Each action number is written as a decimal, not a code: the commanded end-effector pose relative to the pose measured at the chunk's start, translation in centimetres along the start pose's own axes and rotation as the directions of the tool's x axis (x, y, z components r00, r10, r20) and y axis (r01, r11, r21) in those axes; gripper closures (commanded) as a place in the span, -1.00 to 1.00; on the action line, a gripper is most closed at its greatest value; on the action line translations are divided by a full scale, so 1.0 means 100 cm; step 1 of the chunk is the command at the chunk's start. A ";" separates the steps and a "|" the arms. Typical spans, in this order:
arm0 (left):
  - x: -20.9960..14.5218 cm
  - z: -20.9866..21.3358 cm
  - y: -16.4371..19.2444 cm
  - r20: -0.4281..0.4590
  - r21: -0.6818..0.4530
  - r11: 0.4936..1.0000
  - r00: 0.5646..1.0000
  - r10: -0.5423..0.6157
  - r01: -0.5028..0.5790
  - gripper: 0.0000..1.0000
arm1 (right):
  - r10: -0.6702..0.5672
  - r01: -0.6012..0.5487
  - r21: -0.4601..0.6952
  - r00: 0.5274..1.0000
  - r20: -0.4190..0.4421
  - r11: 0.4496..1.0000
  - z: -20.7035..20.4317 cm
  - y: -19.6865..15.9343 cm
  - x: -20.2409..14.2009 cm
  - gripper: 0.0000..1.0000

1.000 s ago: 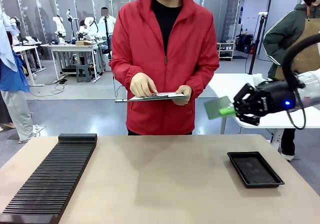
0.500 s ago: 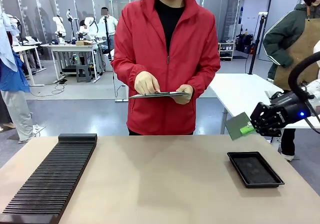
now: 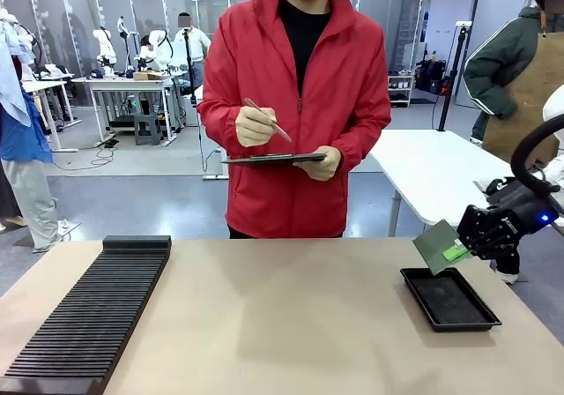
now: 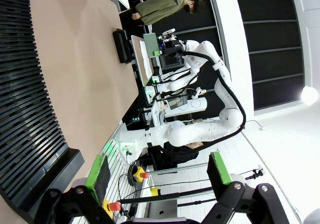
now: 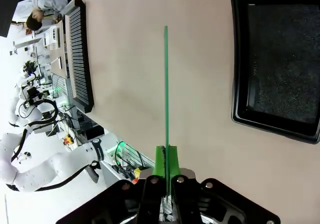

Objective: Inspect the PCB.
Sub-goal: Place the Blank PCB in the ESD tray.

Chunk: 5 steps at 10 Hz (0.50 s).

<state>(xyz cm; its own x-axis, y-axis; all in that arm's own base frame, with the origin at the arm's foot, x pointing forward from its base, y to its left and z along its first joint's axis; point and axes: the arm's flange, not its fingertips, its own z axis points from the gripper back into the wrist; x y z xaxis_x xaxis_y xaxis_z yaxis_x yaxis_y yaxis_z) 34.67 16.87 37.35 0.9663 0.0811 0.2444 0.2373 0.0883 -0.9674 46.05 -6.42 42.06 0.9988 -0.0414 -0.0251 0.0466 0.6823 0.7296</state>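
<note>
PCB (image 3: 438, 246) lowered toward black tray (image 3: 448, 299), clamped in right gripper (image 3: 460, 250)

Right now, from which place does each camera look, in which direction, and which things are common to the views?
Front view: sits between the arms, faces the person across the table; the right gripper holds the PCB above the black tray.
Left wrist view: looks along the open left gripper, past the slotted rack, toward the right arm.
Right wrist view: looks down on the table; right gripper shut on the PCB, seen edge-on.
Shared: PCB, tray, rack.
</note>
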 end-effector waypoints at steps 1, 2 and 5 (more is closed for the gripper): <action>-0.001 0.001 -0.001 -0.004 0.003 1.000 1.000 -0.002 0.002 -1.00 | 0.010 -0.010 -0.002 1.000 0.007 1.000 0.003 0.005 -0.001 0.95; -0.001 0.001 -0.001 -0.004 0.003 1.000 1.000 -0.002 0.002 -1.00 | 0.010 -0.010 -0.002 1.000 0.007 1.000 0.003 0.005 -0.001 0.95; -0.001 0.001 -0.001 -0.004 0.003 1.000 1.000 -0.002 0.002 -1.00 | 0.010 -0.010 -0.002 1.000 0.007 1.000 0.003 0.005 -0.001 0.95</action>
<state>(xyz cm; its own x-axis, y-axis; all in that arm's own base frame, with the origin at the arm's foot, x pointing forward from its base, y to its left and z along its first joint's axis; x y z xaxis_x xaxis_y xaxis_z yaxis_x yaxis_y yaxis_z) 34.68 16.87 37.36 0.9663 0.0810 0.2444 0.2373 0.0883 -0.9674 45.99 -6.41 42.42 0.9990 -0.0413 -0.0175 0.0410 0.6829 0.7294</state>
